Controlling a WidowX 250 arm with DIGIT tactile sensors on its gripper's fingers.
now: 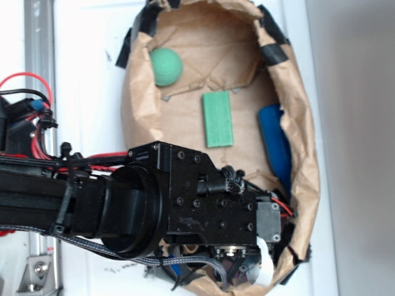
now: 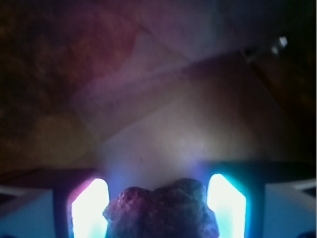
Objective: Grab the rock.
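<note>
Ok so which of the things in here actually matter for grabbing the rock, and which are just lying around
Part of the job:
rock
gripper, a finger on each side of the rock

Just lying about:
green ball
green block
blue object by the paper wall

Exterior looks down from overhead; wrist peers close between the jaws at shared brown paper point(image 1: 185, 49).

Arm point(image 1: 92, 197) outstretched, wrist downturned — jaws' state unclear
</note>
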